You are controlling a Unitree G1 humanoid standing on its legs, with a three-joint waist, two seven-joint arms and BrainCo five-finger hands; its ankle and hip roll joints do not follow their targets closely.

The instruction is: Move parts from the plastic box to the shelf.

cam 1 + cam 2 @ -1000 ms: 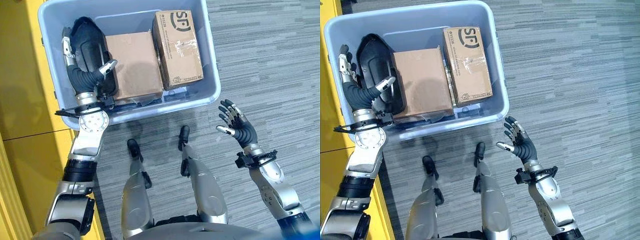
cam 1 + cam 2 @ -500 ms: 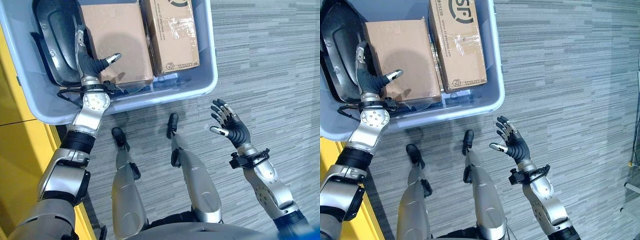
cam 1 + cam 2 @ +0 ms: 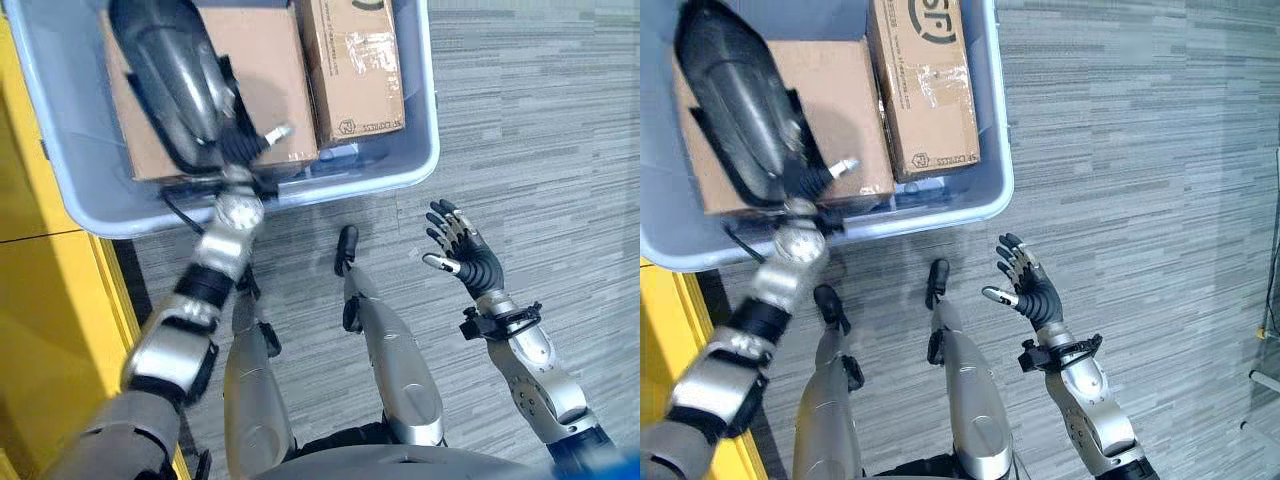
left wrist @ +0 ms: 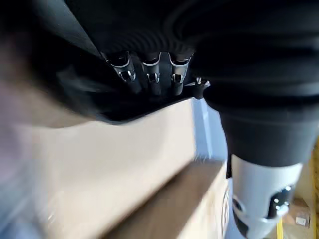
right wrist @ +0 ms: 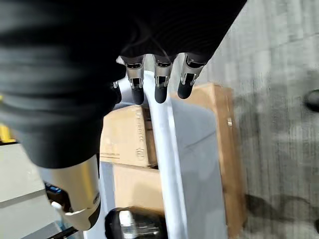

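A long black moulded part [image 3: 165,65] hangs tilted above the plain cardboard box [image 3: 275,90] inside the blue-grey plastic box [image 3: 385,172]. My left hand [image 3: 238,148] grips the part's lower end. Its fingers [image 4: 149,74] hook over the part's edge in the left wrist view, and its thumb sticks out toward the taped, printed cardboard box [image 3: 355,60]. My right hand [image 3: 462,252] hovers open over the carpet in front of the box's near right corner, fingers spread and holding nothing.
A yellow surface [image 3: 50,300] runs along the left side of the plastic box. Grey striped carpet [image 3: 540,130] stretches out to the right. The right wrist view looks past that hand's fingers [image 5: 157,87] at the box rim [image 5: 164,149].
My left hand has swung the black part right from the box's left side, over the plain cardboard box. The right hand has stayed where it was.
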